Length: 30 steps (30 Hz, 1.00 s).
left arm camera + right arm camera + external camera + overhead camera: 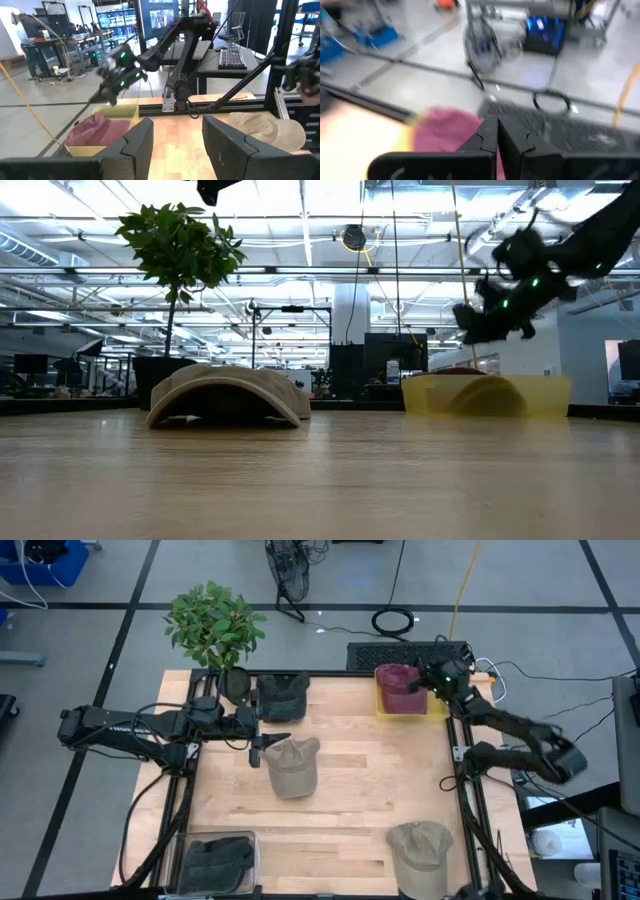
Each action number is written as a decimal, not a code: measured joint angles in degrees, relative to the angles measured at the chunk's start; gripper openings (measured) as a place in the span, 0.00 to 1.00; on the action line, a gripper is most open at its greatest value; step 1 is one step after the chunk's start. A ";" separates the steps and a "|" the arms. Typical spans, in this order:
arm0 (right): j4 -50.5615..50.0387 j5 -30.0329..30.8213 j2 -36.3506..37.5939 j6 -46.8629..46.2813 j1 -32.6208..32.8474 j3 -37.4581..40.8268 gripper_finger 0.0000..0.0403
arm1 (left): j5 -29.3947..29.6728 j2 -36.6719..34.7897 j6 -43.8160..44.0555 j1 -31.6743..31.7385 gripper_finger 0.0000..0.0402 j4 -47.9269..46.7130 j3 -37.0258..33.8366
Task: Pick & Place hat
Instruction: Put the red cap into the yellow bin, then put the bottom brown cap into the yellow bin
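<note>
A maroon hat (400, 690) lies in the yellow bin (385, 712) at the table's far right corner; it also shows as the maroon hat (445, 130) and the maroon hat (95, 131). My right gripper (428, 680) hovers above that bin, shut and empty; it is the shut right gripper (497, 135) and the right gripper (485, 322) in the low view, clear of the yellow bin (490, 395). My left gripper (263, 747) is raised and open just left of a tan hat (292, 766) resting on the table's middle. The open left gripper (177, 145) holds nothing.
A dark hat (282, 694) sits at the far edge beside a potted plant (214, 625). A second tan hat (420, 845) lies near the near right corner. A clear bin of dark hats (215, 862) stands at the near left corner. Bare wood lies between them.
</note>
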State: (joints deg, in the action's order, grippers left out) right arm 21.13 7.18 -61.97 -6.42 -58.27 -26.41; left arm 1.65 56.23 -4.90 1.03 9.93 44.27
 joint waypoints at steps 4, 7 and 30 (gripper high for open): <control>-2.44 0.35 8.53 -0.76 3.10 -0.09 0.00 | 0.00 0.00 0.36 0.00 0.43 -0.44 -0.02; -2.92 3.98 9.33 -0.79 4.77 -0.09 0.00 | 0.00 0.00 0.53 0.00 0.43 -0.40 -0.02; 11.16 4.07 -7.98 1.94 6.16 1.09 0.00 | 0.00 0.00 -1.46 0.00 0.43 0.55 -0.02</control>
State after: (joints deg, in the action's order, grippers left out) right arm 32.29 11.25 -69.96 -4.47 -52.11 -25.32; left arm 1.65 56.23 -6.37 1.04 10.48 44.25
